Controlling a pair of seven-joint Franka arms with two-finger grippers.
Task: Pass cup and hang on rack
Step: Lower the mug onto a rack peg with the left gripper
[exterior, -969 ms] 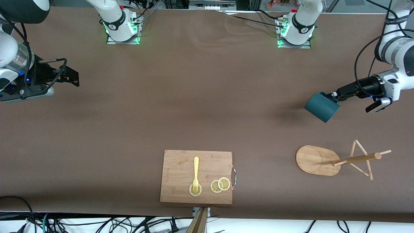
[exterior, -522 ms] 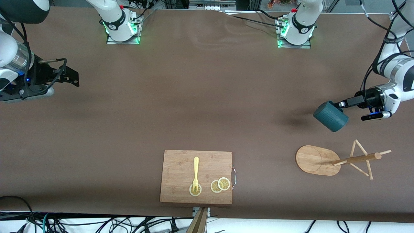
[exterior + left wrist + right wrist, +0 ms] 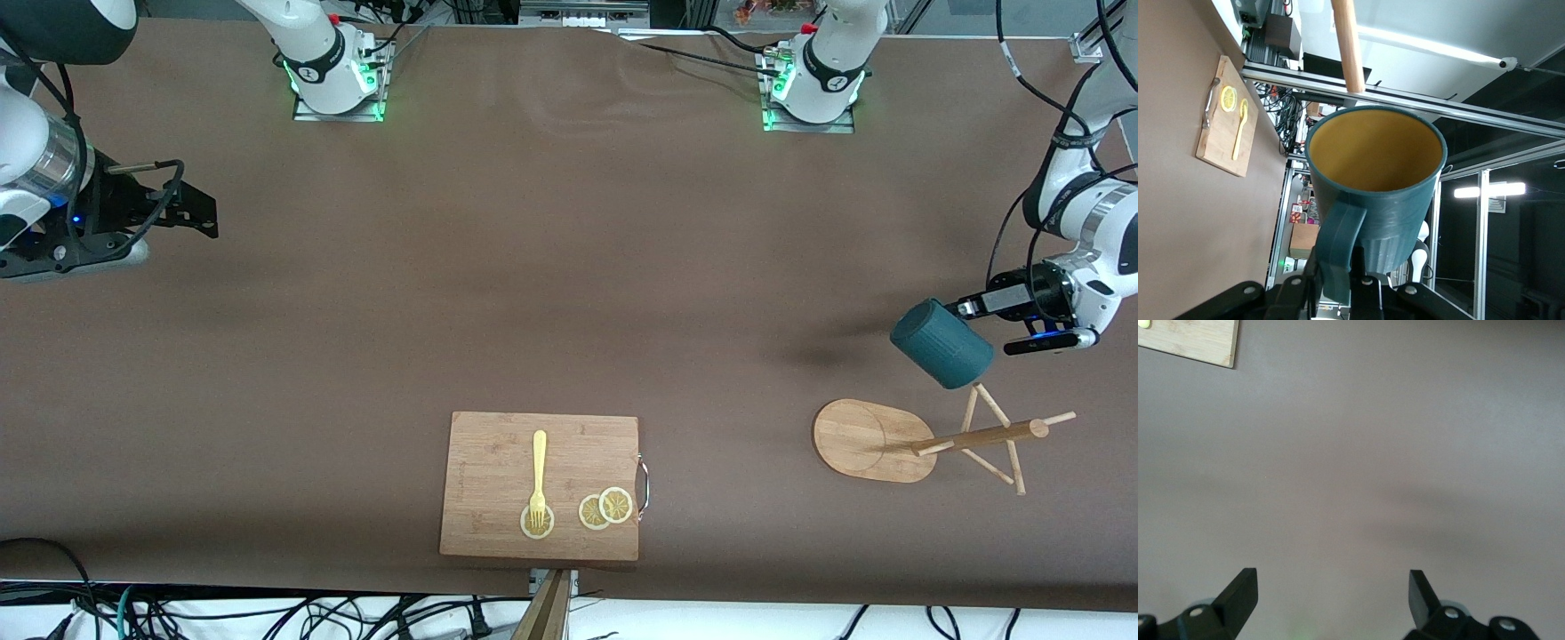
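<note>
Item 1: small dark teal ribbed mug, ochre inside (the cup) [image 3: 941,344]. Held aloft by my left gripper [image 3: 965,308], jaws clamped narrow on its handle, cup tipped on its side, mouth facing toward my wrist camera. It hangs over bare table just beside the uppermost peg tips of item 2, toward the left arm's end.

Item 2: light wooden mug tree w/ flat oval base, central pole, thin angled pegs (the rack) [image 3: 969,437]. Nothing on it yet.

Item 3: my right gripper [image 3: 182,209], jaws wide, holding nothing, waiting over table at the right arm's end.

Step in hand, as I judge: hang phase, approach to rack.

Next move calls for: lining the handle loop w/ one free peg, then easing it over before letting go.
</note>
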